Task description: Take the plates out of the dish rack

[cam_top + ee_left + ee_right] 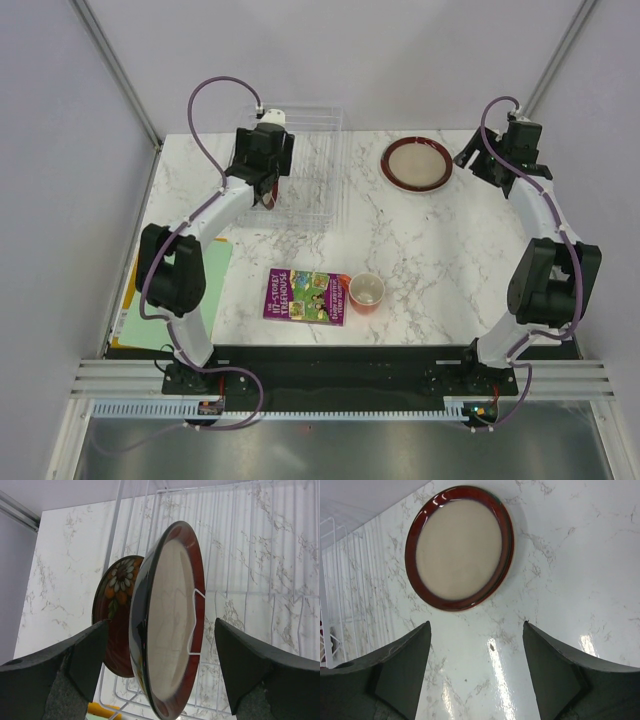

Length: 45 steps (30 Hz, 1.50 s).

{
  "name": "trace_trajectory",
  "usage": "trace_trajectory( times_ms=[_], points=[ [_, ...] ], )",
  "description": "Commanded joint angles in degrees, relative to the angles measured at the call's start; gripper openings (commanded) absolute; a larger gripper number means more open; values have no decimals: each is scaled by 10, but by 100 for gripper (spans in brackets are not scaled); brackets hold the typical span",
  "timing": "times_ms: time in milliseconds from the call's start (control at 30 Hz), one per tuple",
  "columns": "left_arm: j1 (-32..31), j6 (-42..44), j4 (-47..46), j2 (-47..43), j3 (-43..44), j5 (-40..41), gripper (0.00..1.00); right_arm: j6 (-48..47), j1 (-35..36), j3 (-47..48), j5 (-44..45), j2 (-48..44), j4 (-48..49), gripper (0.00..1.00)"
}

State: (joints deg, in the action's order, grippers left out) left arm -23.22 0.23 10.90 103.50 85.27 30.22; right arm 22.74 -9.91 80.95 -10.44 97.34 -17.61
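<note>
The clear dish rack (312, 122) stands at the back left of the table. In the left wrist view a cream-centred, dark red rimmed plate (172, 615) stands upright in its white ribs (240, 555). A smaller red flower-patterned plate (116, 600) stands just behind it. My left gripper (161, 630) is open, with one finger on each side of the cream plate's rim and neither touching it; it also shows from above (266, 185). Another cream-centred red plate (416, 163) lies flat on the table, seemingly on a second plate (459, 547). My right gripper (476, 630) is open and empty beside it (480, 162).
A purple book (306, 296) and an orange cup (366, 292) lie near the table's front middle. A green and yellow folder (150, 310) overhangs the front left edge. Grey walls close in the back and sides.
</note>
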Motion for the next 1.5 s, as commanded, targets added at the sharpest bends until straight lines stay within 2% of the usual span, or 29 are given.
trace_trajectory(
  times_ms=[0,133,300,367,633,800,1067,1300,1467],
  points=[
    [3,24,-5,21,39,46,90,5,1,-20,-10,-50,17,80],
    [4,16,-4,23,38,48,53,4,1,-30,-13,-54,16,80],
    [4,7,2,19,33,51,21,4,1,-41,-20,-62,17,80],
    [3,5,4,18,36,50,2,4,1,-47,-21,-65,18,80],
    [-2,6,8,19,68,98,2,5,2,-74,-26,-80,20,80],
    [-24,51,9,43,131,209,2,6,3,-83,-29,-94,20,79],
    [-45,129,-28,43,165,280,2,5,4,-94,-30,-123,17,79],
    [-58,153,-39,15,173,285,2,5,4,-101,-41,-145,11,80],
    [-87,138,9,-40,184,263,2,18,7,-102,-81,-163,9,81]
  ],
)
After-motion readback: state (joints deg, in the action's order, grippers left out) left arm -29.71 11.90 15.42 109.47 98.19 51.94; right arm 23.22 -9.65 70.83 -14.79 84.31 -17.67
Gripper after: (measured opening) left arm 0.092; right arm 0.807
